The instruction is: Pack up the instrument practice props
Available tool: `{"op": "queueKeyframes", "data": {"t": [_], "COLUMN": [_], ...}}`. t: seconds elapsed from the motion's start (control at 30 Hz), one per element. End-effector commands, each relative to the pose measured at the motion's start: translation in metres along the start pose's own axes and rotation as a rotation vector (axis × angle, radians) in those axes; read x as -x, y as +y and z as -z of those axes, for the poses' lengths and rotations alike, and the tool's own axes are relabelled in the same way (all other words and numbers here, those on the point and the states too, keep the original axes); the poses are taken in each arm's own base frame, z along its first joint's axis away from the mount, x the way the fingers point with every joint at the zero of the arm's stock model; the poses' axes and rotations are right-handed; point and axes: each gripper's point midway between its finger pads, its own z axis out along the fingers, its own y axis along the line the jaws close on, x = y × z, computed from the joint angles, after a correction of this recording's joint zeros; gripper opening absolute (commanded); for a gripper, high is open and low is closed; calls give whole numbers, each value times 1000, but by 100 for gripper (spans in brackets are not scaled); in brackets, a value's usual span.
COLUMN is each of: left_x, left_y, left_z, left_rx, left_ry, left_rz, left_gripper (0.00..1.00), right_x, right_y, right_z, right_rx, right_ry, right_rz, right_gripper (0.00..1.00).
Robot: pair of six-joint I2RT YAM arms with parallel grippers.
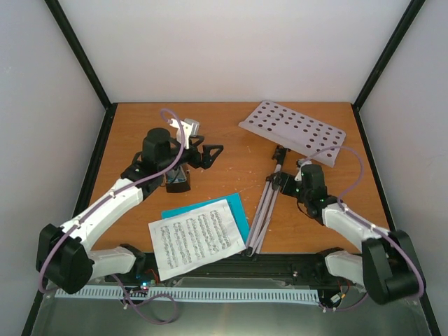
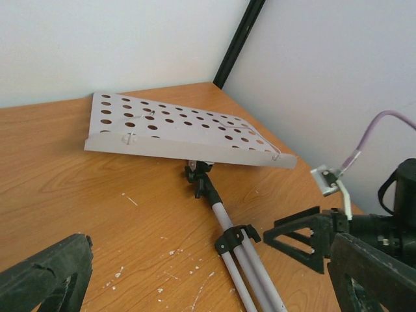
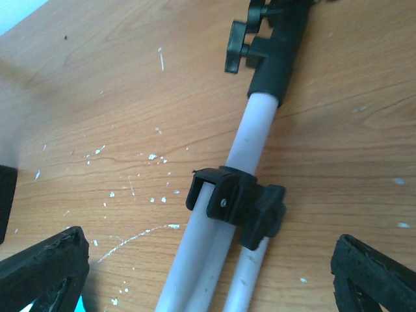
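The silver music stand lies flat on the table, its white perforated desk [image 1: 292, 131] at the back right and its folded legs [image 1: 263, 213] pointing toward me. The white sheet music [image 1: 198, 236] lies on the teal folder [image 1: 239, 208] at the front middle. A small black object [image 1: 180, 182], probably the metronome, sits mostly hidden under my left wrist. My left gripper [image 1: 211, 155] is open and empty, left of the stand. My right gripper [image 1: 287, 184] is open, its jaws on either side of the stand's pole [image 3: 257, 140] near the black leg collar [image 3: 234, 201], not touching it.
White walls with black corner posts close in the table at the back and sides. A black rail and a white cable duct [image 1: 210, 294] run along the near edge. In the left wrist view the right gripper [image 2: 302, 237] shows beside the pole [image 2: 227, 224].
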Motion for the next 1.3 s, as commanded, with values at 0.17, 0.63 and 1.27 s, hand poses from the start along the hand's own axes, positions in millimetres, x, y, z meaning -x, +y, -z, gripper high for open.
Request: {"op": "queueKeyframes", "data": {"t": [0.17,0.63,1.27], "left_x": [72,76,-69], "left_y": [24,284,296], "left_z": [12,222,205], "left_rx": [21,736,938], "left_ry": [-43,-387,-461], "left_rz": [-16,302,41], "left_gripper": [100,100,100], "right_x": [69,197,130], "right_y": [34,-16,-80], "right_z": [63,142,107], "right_rx": [-39,-195,-279], "right_ry": [-139,-453,-721], "right_rz": [162,218,377], "right_gripper": [100,100,100]}}
